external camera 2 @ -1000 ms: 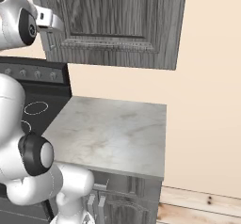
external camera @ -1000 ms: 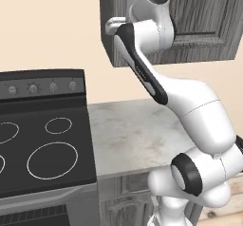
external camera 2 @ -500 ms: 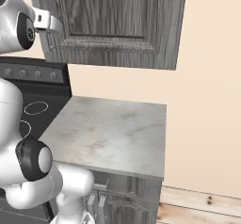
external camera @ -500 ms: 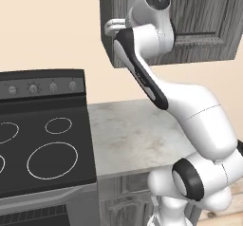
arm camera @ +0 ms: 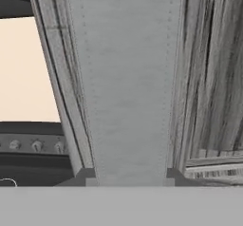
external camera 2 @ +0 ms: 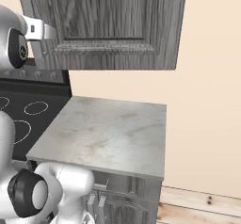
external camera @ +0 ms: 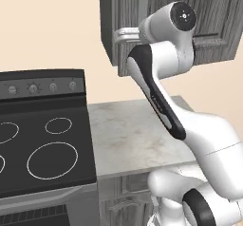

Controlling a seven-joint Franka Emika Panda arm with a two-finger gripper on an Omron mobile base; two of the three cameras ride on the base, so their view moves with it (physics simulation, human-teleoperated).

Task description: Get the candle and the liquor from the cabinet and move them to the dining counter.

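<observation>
The cabinet point(external camera: 209, 25) is a dark grey wood-grain wall unit with a panelled door point(external camera 2: 113, 20). Its vertical bar handle point(external camera: 138, 6) runs up the middle of the hand view as a pale bar point(arm camera: 128, 78). My gripper point(arm camera: 128, 176) is shut on this handle, one dark fingertip point(arm camera: 81, 176) on each side of it. From the base it appears as a grey hand point(external camera: 124, 33) at the door's left edge, and again in the right base view point(external camera 2: 38, 30). The candle and the liquor are hidden behind the door. The dining counter is out of view.
Below the cabinet lies a small marbled worktop point(external camera: 137, 135) point(external camera 2: 108, 133). A black stove point(external camera: 42, 144) with ring burners and a knob panel point(arm camera: 33, 145) adjoins it on the left. A beige wall point(external camera 2: 207, 100) stands behind, with wood floor point(external camera 2: 202, 209) at the lower right.
The arm's upper joint has shifted right and down. The door's handle edge has swung out a little from the cabinet. The gripper has stayed shut on the handle.
</observation>
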